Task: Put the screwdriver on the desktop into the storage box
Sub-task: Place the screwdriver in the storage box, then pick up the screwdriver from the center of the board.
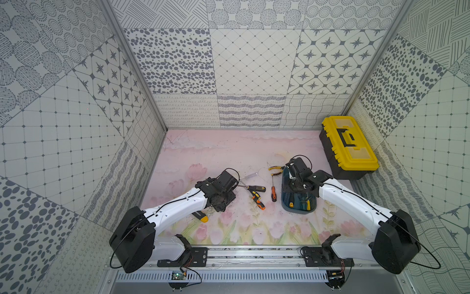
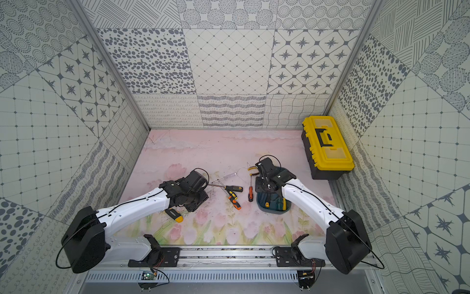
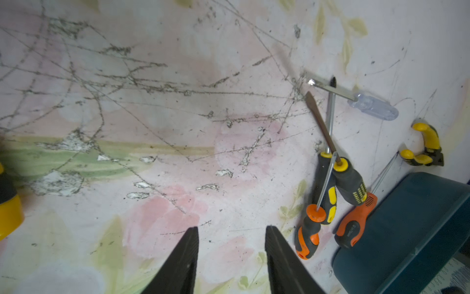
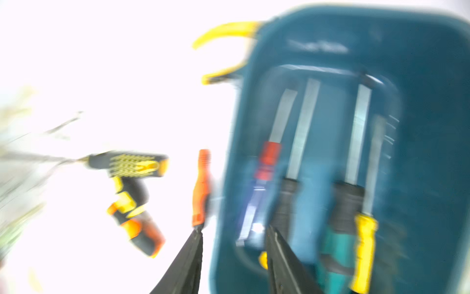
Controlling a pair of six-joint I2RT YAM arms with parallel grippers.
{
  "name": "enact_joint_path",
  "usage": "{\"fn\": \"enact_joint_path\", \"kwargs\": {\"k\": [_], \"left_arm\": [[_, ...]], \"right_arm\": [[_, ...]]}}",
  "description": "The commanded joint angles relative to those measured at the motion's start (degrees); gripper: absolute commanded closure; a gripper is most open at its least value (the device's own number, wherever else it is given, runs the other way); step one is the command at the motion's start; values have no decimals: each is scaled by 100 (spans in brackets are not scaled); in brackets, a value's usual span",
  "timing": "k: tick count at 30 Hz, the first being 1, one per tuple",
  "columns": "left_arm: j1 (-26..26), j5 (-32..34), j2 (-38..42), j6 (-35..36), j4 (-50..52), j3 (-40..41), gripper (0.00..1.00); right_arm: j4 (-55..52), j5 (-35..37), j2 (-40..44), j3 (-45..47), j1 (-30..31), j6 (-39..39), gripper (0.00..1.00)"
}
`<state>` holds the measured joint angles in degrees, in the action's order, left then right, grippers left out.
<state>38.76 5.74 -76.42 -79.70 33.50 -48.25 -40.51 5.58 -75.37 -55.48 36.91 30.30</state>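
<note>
Okay, closest to your side, a black tool with a yellow end lies on the desktop, partly tucked under the left arm. Just past it the left gripper hangs low over bare, scratched tabletop, jaws partway apart and nothing between them. To its right three screwdrivers lie crossed over one another: an orange-and-black screwdriver nearest you, a black-and-yellow screwdriver touching it, and a dotted-handle screwdriver laid across their far ends. An orange screwdriver lies alone just beside the left wall of the storage box, roughly parallel to it. The right gripper sits over that wall, one finger outside the box and one above the inside, jaws apart and gripping nothing you can make out in the blurred wrist view. Several long tools already lie lengthwise inside. In both top views the right wrist hides the box's far half. Farther on, a clear-handled screwdriver rests beyond the crossed three, yellow-handled pliers sit at the box's far left corner, and a yellow-lidded toolbox stands by the right wall.
</note>
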Motion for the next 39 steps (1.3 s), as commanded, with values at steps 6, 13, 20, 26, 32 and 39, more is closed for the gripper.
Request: {"fn": "enact_joint_path", "kwargs": {"k": [6, 13, 20, 26, 32, 39], "left_arm": [[-296, 168, 290, -260, -110, 141, 52], [-390, 313, 1063, -532, 41, 711, 52], [-495, 319, 1204, -615, 7, 855, 52], [-535, 224, 979, -529, -127, 759, 52], [-544, 183, 920, -497, -146, 756, 52], [-555, 200, 982, -519, -124, 773, 52]], "right_arm": [[292, -452, -1611, -563, 1310, -340, 52], [233, -257, -2359, -882, 1443, -622, 52], [176, -388, -2707, -1017, 1443, -793, 60], [162, -405, -2817, -970, 1484, -792, 63], [132, -359, -2945, -983, 1583, -846, 65], [118, -382, -2971, -965, 1651, -926, 73]]}}
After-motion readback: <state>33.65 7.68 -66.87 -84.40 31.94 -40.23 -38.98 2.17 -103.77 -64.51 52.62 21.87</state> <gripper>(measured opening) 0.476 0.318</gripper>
